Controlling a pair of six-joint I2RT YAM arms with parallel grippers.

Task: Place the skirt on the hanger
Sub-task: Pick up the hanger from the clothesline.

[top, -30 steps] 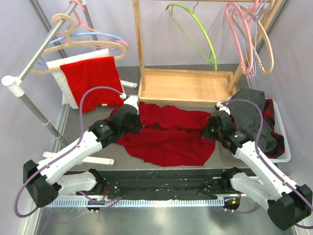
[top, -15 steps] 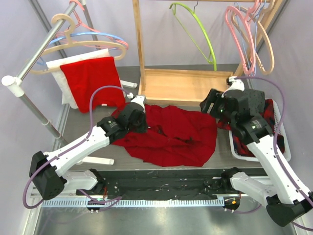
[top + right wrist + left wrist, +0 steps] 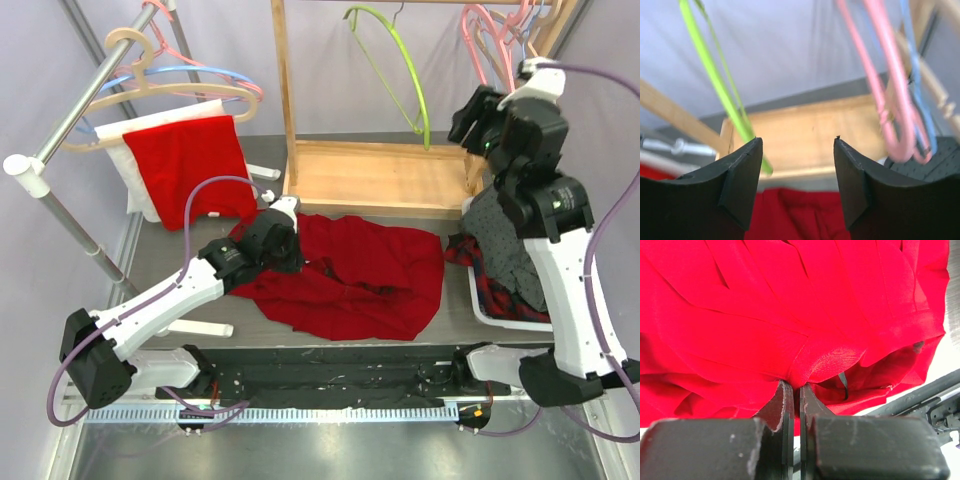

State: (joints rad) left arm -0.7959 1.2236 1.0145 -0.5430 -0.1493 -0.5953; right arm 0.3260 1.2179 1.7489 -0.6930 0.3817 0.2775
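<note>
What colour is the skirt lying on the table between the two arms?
The skirt is plain bright red with no pattern. The top external view shows most of it.

Bright, even light; shadows soft.
The overhead view is sharp, with a pale sheen on the metal table (image 3: 330,450) edge. The right wrist view blurs the pink hangers (image 3: 897,147). The left wrist view shows the red skirt (image 3: 790,315) saturated, its folds shaded.
</note>
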